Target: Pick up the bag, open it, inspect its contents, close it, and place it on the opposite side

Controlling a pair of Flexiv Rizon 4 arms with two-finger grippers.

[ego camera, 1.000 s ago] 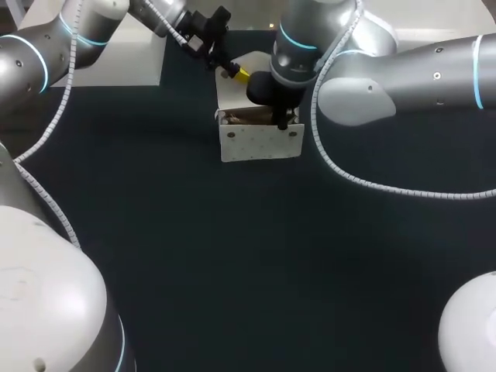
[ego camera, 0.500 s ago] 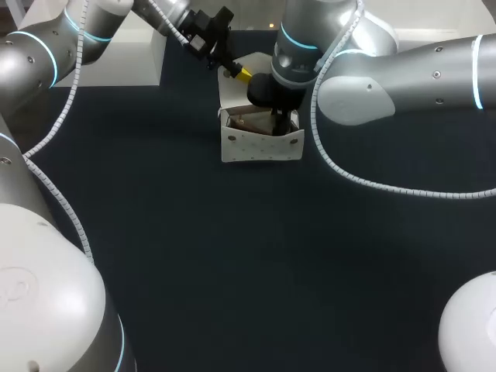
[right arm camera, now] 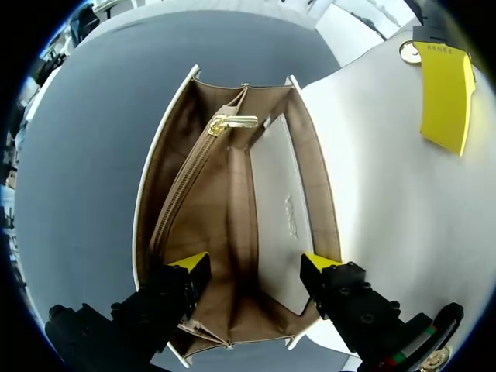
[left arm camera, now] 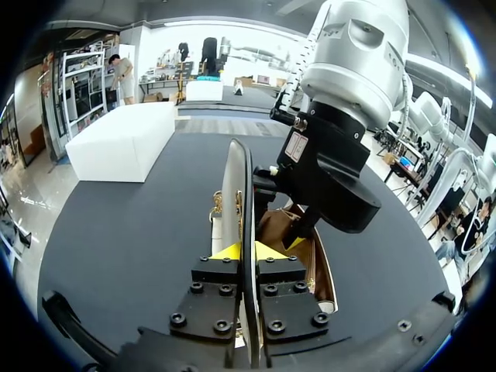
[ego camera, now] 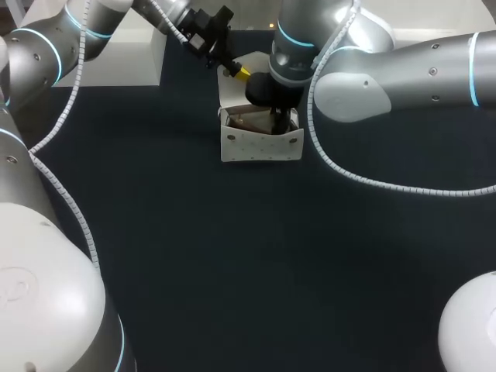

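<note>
Your right gripper [right arm camera: 254,267] stood spread inside the open mouth of the white leather bag with tan lining [right arm camera: 232,194], with a zipped pocket [right arm camera: 186,186] just ahead of its fingers. Beyond it, your left gripper [left arm camera: 246,249] pinched the bag's raised white flap [left arm camera: 235,178] edge-on. The bag stood upright on the dark counter [ego camera: 232,248] beneath both.

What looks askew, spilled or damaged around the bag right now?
Nothing stands out. The white perforated leather bag stands upright on the dark table; left jaws hold its flap up, right jaws sit open inside its tan lining. Nothing spilled.
</note>
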